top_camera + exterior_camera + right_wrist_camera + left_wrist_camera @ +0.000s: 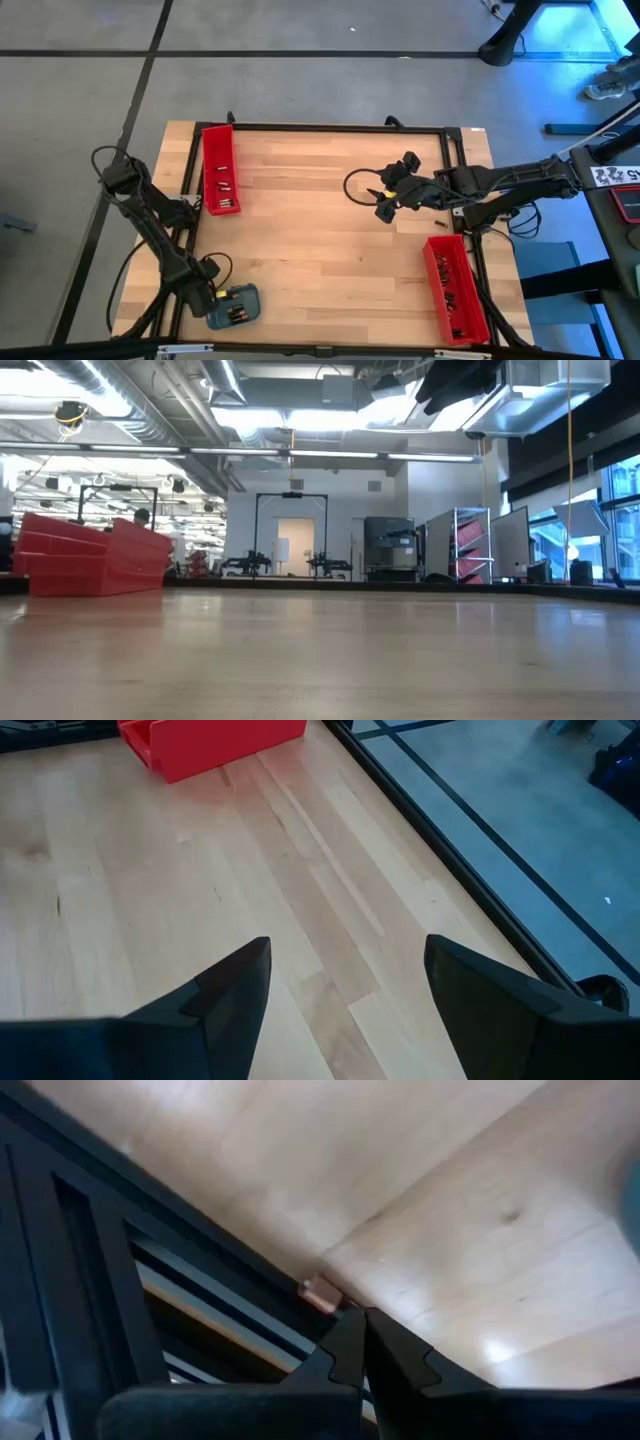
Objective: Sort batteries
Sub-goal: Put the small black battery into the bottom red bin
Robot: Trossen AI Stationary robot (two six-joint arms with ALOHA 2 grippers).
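Batteries (232,314) lie as small dark cells in a blue-grey tray (247,297) at the near left corner of the wooden table (320,230), and a few more sit in the red tray (219,150) along the left edge. The left gripper (208,300) rests beside the blue-grey tray, its fingers (352,1342) pressed together on nothing. The right gripper (378,195) hovers over bare wood right of centre, jaws spread wide and empty, with another red tray (456,288) near the right corner.

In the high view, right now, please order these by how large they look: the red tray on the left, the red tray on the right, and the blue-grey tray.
1. Right red tray, largest.
2. Left red tray.
3. Blue-grey tray, clearly smallest.
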